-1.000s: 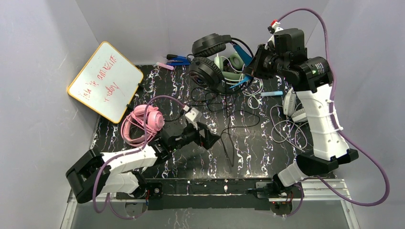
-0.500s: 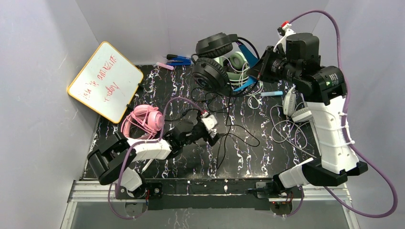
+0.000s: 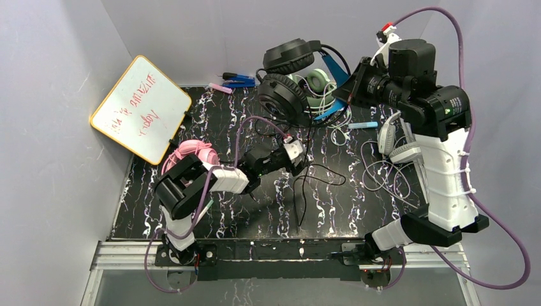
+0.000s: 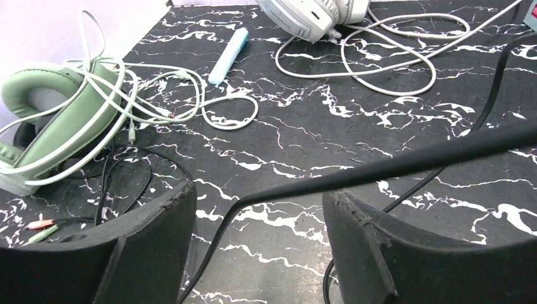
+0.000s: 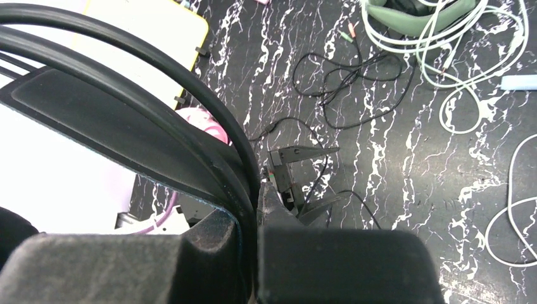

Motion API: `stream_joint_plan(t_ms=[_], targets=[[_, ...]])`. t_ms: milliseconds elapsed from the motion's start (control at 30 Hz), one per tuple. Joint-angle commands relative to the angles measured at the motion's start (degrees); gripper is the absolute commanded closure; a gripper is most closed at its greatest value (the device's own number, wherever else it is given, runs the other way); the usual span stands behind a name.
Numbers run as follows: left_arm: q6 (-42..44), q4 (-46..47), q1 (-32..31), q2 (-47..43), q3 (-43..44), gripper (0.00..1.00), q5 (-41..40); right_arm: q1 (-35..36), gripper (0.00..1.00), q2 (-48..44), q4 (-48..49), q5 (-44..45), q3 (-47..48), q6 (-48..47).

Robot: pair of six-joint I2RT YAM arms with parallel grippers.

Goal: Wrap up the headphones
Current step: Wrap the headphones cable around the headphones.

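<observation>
My right gripper [image 3: 348, 89] holds the black-and-blue headphones [image 3: 284, 95] up at the back centre, shut on the black headband [image 5: 190, 126]. Their thin black cord [image 3: 305, 172] hangs down to the table. My left gripper [image 3: 301, 157] is open astride that cord. In the left wrist view the cord [image 4: 354, 174] crosses the gap between the fingers [image 4: 152, 240] without being pinched. The pink headphones [image 3: 191, 154] lie at the left behind my left arm. The white-grey headphones [image 3: 389, 137] lie at the right with a looped cord [image 4: 392, 57].
A green-and-white headset [image 3: 312, 83] with tangled white cord lies under the raised one. A light blue marker [image 3: 363, 125] and blue pens [image 3: 237, 81] lie at the back. A whiteboard [image 3: 141, 108] leans at the left wall. Loose black cord loops [image 5: 342, 82] cross mid-table.
My left arm has swung right and back, bringing its open gripper around the hanging black cord. My right gripper has lifted the black-and-blue headphones a little higher and to the right.
</observation>
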Motion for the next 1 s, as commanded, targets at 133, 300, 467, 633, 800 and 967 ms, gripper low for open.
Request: stream_joint_plan(t_ms=[133,300,467,633,800,967], targets=[[-12.3,16.1,2.6,8.0,3.9,0.55,1.3,-0.1,0.99,1.1,1.4,2.0,7.8,0.9],[-14.3,16.7,5.1,4.2,-1.9,0.93,-1.7,-0.2,0.99,2.0,1.9,5.8,7.2,-0.1],[-20.5,13.8,10.5,-10.1,-14.6,1.00,-15.2,-0.2,0.99,1.4,3.5,9.5,3.3,-0.1],[-22.3,-17.0,14.5,-29.2,-16.3,1.00,-33.6,-0.3,0.99,-0.4,4.9,15.5,-2.2,1.3],[-27.3,-41.7,16.3,-38.0,-10.8,1.00,-50.5,-0.5,0.99,-2.8,6.4,20.2,-7.4,2.7],[-38.1,-56.2,23.6,-37.1,-4.2,1.00,-55.0,-0.5,0.99,-6.7,7.3,24.9,-9.9,4.4]])
